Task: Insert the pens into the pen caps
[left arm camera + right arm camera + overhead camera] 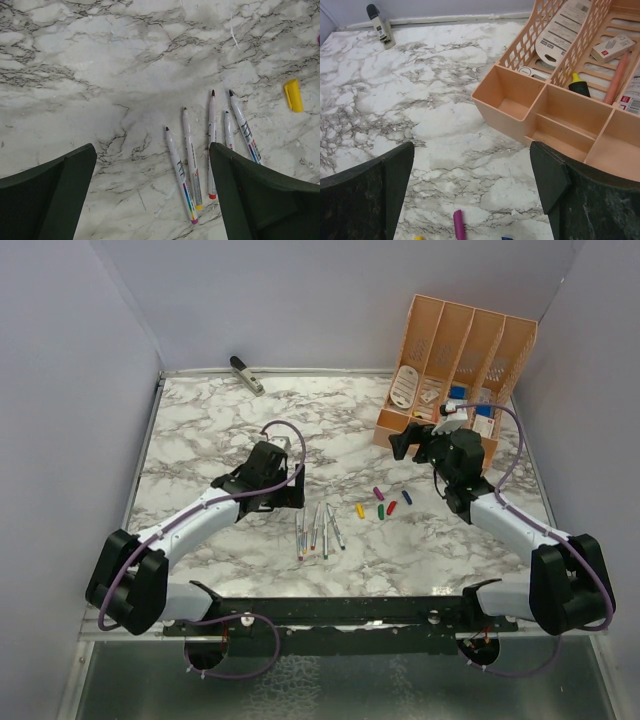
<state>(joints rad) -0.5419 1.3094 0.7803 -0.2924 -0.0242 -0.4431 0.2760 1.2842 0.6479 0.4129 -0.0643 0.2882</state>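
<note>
Five silver-grey pens lie side by side on the marble table, caps off. In the left wrist view their ends are purple, yellow and red; the other two are partly hidden by my right finger. Five caps lie loose to the right of the pens: yellow, purple, green, red, blue. My left gripper is open and empty above the pens' left side. My right gripper is open and empty, above and behind the caps; the purple cap shows below it.
An orange desk organiser with stationery stands at the back right, close to my right gripper. A grey-black stapler lies at the back wall. Grey walls enclose the table on three sides.
</note>
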